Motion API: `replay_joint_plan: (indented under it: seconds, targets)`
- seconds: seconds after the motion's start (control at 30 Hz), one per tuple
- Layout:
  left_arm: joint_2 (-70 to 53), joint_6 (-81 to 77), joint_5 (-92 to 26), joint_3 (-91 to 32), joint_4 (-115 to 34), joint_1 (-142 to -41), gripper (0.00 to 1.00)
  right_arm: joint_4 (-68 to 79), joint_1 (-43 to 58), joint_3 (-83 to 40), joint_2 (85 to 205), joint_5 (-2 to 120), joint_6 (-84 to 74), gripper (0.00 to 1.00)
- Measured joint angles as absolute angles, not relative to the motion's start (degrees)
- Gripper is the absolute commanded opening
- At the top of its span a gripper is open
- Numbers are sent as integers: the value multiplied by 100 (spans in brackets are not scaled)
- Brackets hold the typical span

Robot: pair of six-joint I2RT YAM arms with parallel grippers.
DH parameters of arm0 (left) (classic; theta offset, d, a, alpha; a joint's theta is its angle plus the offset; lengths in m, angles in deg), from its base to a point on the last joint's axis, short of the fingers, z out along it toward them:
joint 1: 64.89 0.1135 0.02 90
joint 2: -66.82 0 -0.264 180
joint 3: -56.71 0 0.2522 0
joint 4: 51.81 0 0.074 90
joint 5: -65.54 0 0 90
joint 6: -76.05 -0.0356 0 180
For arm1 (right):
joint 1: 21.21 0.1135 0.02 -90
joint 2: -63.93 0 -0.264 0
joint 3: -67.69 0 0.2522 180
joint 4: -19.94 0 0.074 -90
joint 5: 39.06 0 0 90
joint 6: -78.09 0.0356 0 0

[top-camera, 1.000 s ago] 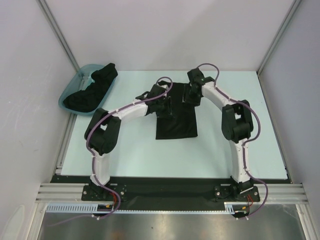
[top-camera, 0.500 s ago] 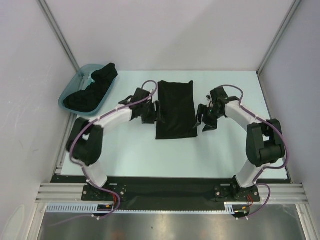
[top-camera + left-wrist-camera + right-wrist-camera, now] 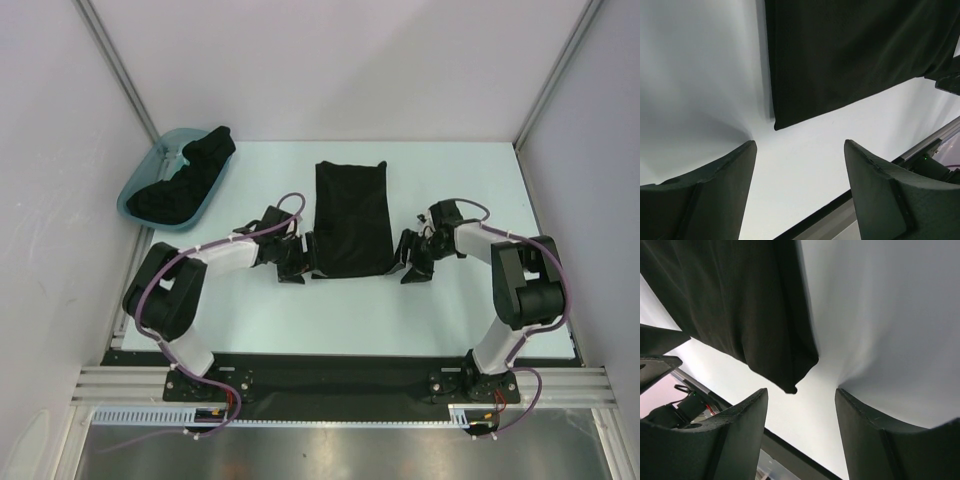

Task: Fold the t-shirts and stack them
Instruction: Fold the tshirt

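Note:
A black t-shirt point(image 3: 352, 220), folded into a long narrow rectangle, lies flat at the table's middle. My left gripper point(image 3: 298, 262) is open and empty, low over the table just left of the shirt's near left corner point(image 3: 782, 122). My right gripper point(image 3: 410, 265) is open and empty, just right of the shirt's near right corner point(image 3: 795, 382). Neither touches the cloth. More black t-shirts point(image 3: 185, 180) lie heaped in the teal tub point(image 3: 140, 180) at the far left.
The white table point(image 3: 300, 320) ends at a black rail near the arm bases. Grey walls and metal posts close the back and sides. Both arms lie low across the table on either side of the shirt.
Both grippers have let go of the shirt's far part and moved apart and toward me, down to the shirt's near corners. The shirt now lies flat.

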State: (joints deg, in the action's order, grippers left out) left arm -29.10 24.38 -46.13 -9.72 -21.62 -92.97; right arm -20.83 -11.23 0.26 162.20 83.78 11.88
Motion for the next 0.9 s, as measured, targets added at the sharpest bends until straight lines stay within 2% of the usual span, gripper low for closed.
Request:
replay_joint_plan:
  seconds: [0.5, 0.7, 0.8, 0.83, 0.9]
  targets:
    - [-3299, 3010, -4729, -1103, -2385, -9271, 68, -1497, -1211, 61, 16511, 8789, 1455, 52]
    - [-3353, 3122, -4683, -1118, -2383, -9260, 58, -1493, -1241, 61, 16559, 8804, 1442, 46]
    - [-3390, 3148, -4635, -1118, -2385, -9260, 47, -1495, -1246, 61, 16561, 8780, 1435, 41]
    - [-3412, 3168, -4620, -1121, -2394, -9255, 36, -1495, -1246, 61, 16561, 8774, 1433, 37]
    - [-3452, 3188, -4563, -1121, -2407, -9255, 24, -1499, -1246, 58, 16561, 8765, 1415, 33]
